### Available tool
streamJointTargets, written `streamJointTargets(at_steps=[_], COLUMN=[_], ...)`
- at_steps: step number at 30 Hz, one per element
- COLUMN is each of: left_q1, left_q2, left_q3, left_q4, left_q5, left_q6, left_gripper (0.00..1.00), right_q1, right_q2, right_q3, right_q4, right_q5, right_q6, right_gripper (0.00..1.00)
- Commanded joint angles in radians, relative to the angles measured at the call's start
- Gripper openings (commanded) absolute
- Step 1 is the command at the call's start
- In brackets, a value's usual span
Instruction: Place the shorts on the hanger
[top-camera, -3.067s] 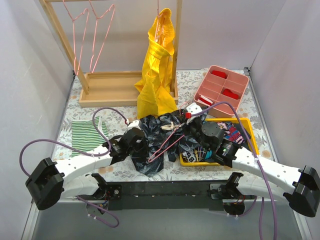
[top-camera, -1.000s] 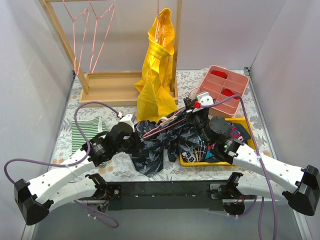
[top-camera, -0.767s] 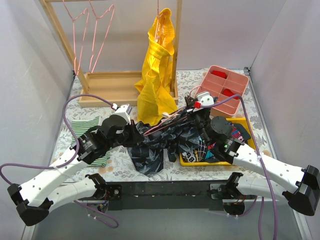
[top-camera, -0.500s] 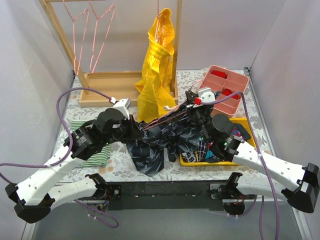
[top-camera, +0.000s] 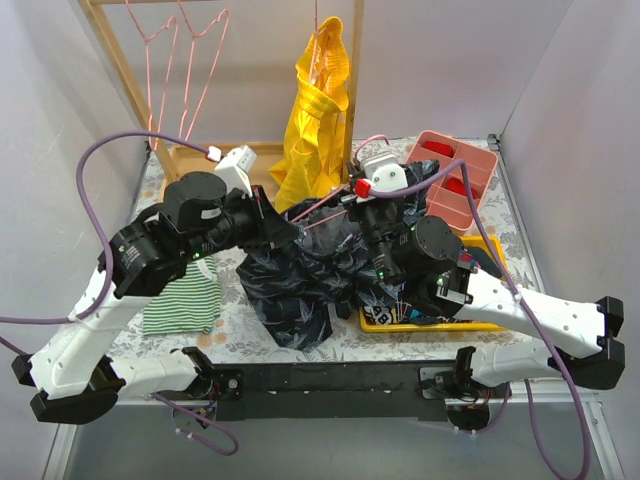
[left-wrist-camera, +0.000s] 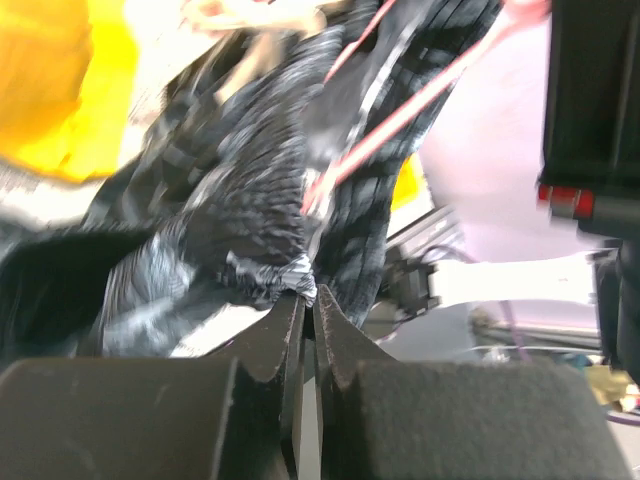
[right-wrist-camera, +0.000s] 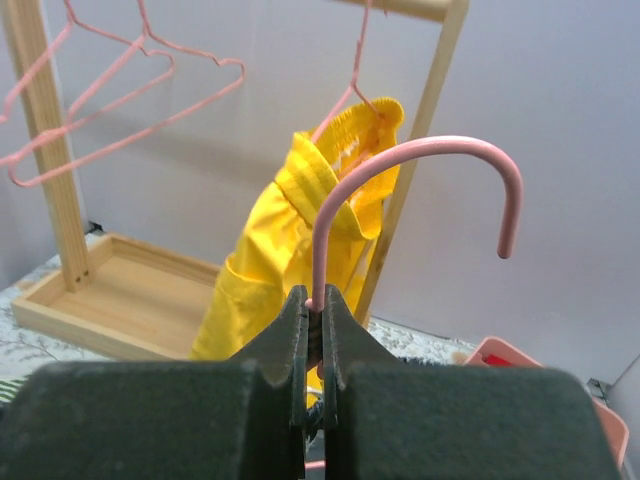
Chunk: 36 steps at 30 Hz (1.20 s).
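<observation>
Black fabric with a pale grey leaf print is being shown by the shorts (top-camera: 295, 280), and plain pink by the hanger (right-wrist-camera: 321, 250). Bright yellow is being displayed by a garment (top-camera: 315, 130) against the pale wooden rack (top-camera: 215, 178), while green and white stripes are being shown by a cloth (top-camera: 185, 300) on the grey leaf-patterned table cover (top-camera: 235, 325). Red pieces (top-camera: 458, 186) are being shown in a salmon-pink tray (top-camera: 470, 165), and what is probably multicoloured print is being glimpsed in the yellow tray (top-camera: 440, 324).
</observation>
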Motion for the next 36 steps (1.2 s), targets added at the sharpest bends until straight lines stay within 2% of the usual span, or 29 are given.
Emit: streamJointTargets(at_steps=[1,3,5,6,8,10,13,17,21,24,30,33,36], left_q1=[0.003,0.003,0.003,0.003,0.003,0.003,0.003,0.003,0.004,0.003,0.003,0.003,0.003], left_q2=[0.02,0.023,0.024,0.017,0.001,-0.025,-0.06,-0.106,-0.166,-0.226,-0.261,-0.284,-0.255], left_q3=[0.114,0.132,0.142,0.14,0.127,0.102,0.09,0.106,0.099,0.01,-0.129,-0.159,-0.168], left_q4=[0.042,0.062,0.073,0.077,0.1,0.126,0.149,0.127,-0.02,-0.068,-0.096,-0.062,-0.088], left_q5=[0.06,0.074,0.067,0.068,0.074,0.089,0.119,0.177,0.093,0.08,0.132,0.143,0.111], left_q6=[-0.002,0.015,0.022,0.029,0.042,0.058,0.082,0.191,0.321,0.418,0.493,0.512,0.525], left_gripper=[0.0,0.0,0.0,0.13,0.17,0.27,0.53,0.66,0.69,0.68,0.65,0.7,0.7], right_q1=[0.088,0.091,0.093,0.094,0.091,0.093,0.091,0.091,0.093,0.091,0.091,0.091,0.093], right_q2=[0.066,0.125,0.147,0.146,0.143,0.144,0.136,0.121,0.11,0.116,0.149,0.167,0.181], right_q3=[0.254,0.396,0.432,0.437,0.448,0.472,0.486,0.494,0.52,0.553,0.595,0.593,0.596], right_q4=[-0.113,-0.219,-0.291,-0.299,-0.363,-0.414,-0.463,-0.528,-0.639,-0.704,-0.779,-0.796,-0.815], right_q5=[0.095,0.118,0.129,0.123,0.1,0.085,0.068,0.029,-0.044,-0.087,-0.138,-0.149,-0.159], right_q6=[-0.079,-0.045,-0.024,-0.019,0.032,0.07,0.104,0.144,0.228,0.269,0.32,0.337,0.352], right_gripper=[0.01,0.01,0.01,0.01,0.01,0.01,0.01,0.01,0.01,0.01,0.01,0.01,0.01])
